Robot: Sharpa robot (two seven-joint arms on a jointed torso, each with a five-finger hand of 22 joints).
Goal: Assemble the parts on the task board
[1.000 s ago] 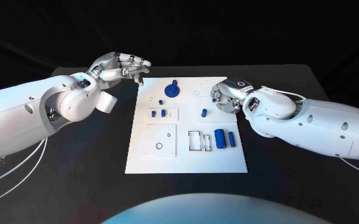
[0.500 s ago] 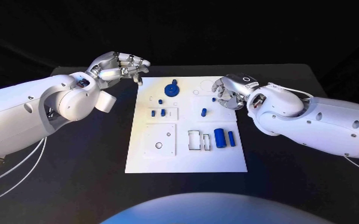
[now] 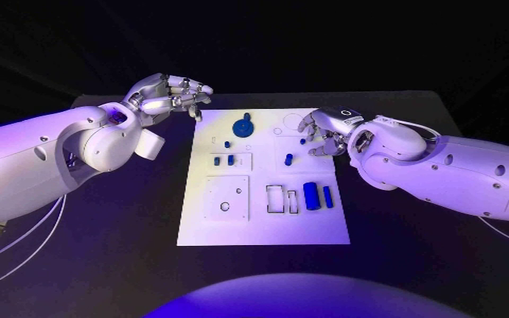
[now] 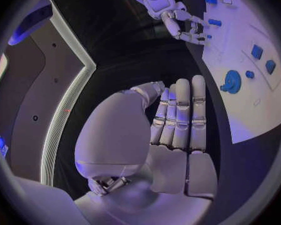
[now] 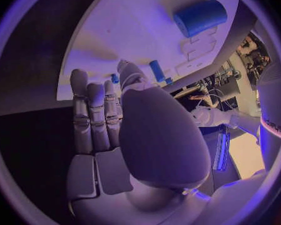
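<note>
The white task board [image 3: 265, 218] lies mid-table. On it are a blue gear [image 3: 244, 126], small blue pegs [image 3: 223, 160], one blue peg [image 3: 288, 160], and a thick blue cylinder [image 3: 311, 195] beside a thin one [image 3: 328, 196]. My right hand [image 3: 324, 130] hovers over the board's far right part with its fingers bent down and nothing in them; a tiny blue part [image 3: 302, 141] lies by its fingertips. My left hand [image 3: 170, 96] hangs off the board's far left corner, holding nothing. In the wrist views, the fingers of my left hand [image 4: 172, 130] and right hand [image 5: 115, 125] lie side by side.
The board carries empty rectangular slots [image 3: 282, 199] and a square recess with a small ring [image 3: 226, 200]. Black table [image 3: 117, 244] surrounds the board on all sides. In the left wrist view the gear [image 4: 230, 80] and my right hand [image 4: 184, 22] sit over the board [image 4: 259, 110].
My right hand is still in nearly the same place, above the board. My left hand has stayed put.
</note>
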